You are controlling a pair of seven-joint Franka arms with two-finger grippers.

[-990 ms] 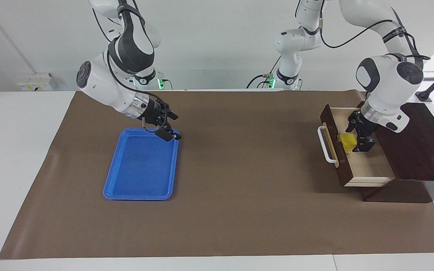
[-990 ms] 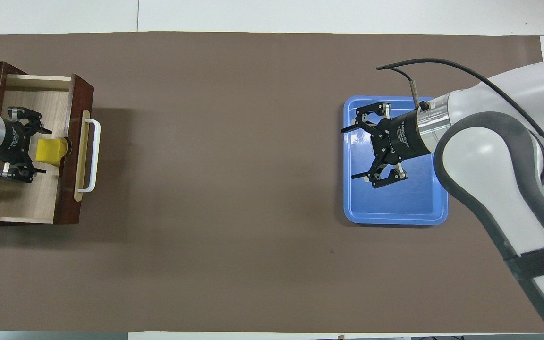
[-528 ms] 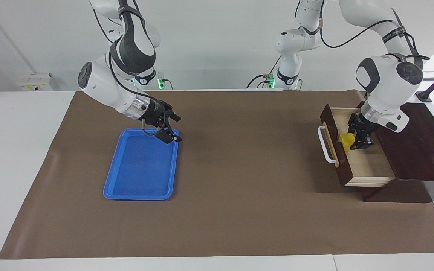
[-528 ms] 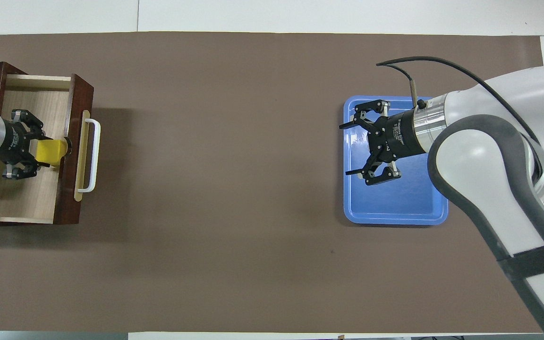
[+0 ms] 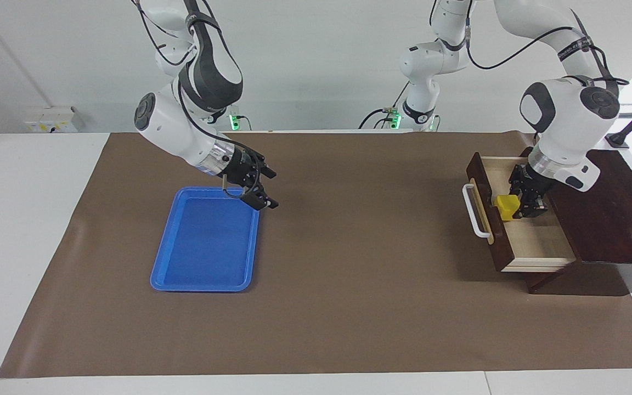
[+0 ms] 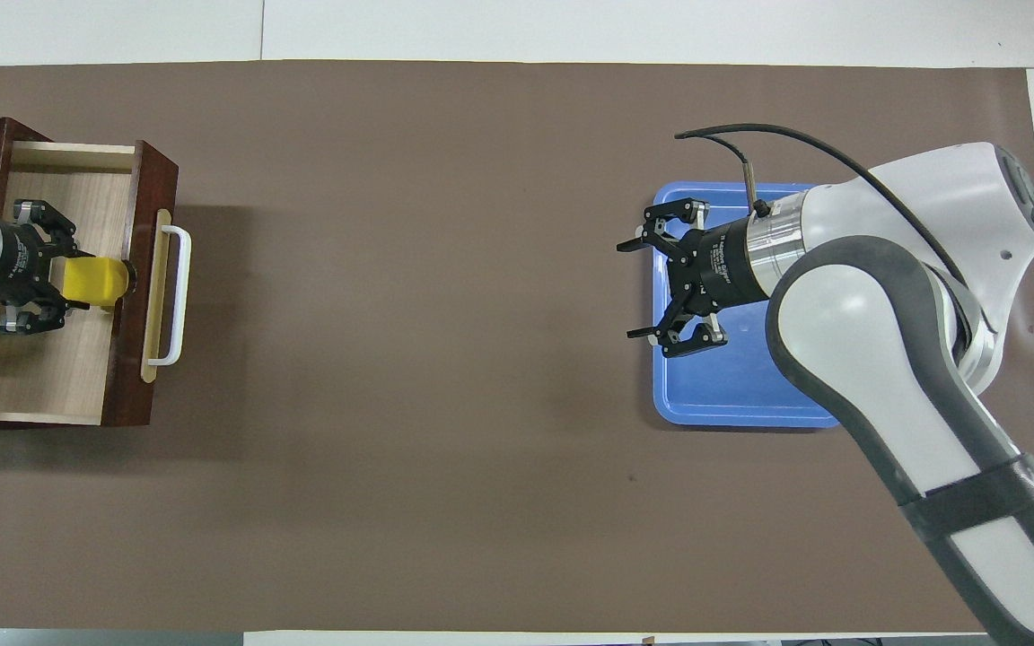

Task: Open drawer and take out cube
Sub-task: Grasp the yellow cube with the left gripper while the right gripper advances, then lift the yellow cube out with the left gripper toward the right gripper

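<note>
The drawer (image 5: 535, 241) (image 6: 50, 377) stands pulled out of its dark wooden box at the left arm's end of the table, its white handle (image 5: 474, 213) (image 6: 178, 296) facing the table's middle. Inside it, close to the drawer front, is the small yellow cube (image 5: 506, 207) (image 6: 97, 280). My left gripper (image 5: 513, 208) (image 6: 79, 280) reaches down into the drawer and is shut on the cube. My right gripper (image 5: 272, 190) (image 6: 630, 290) hangs open and empty over the blue tray's edge that faces the table's middle.
A flat blue tray (image 5: 206, 247) (image 6: 750, 386) lies on the brown mat toward the right arm's end. The dark wooden box (image 5: 618, 214) holds the drawer. The drawer's walls surround the left gripper closely.
The left gripper's fingers have closed onto the yellow cube in the drawer. The right gripper has drifted from over the tray toward the table's middle, still open.
</note>
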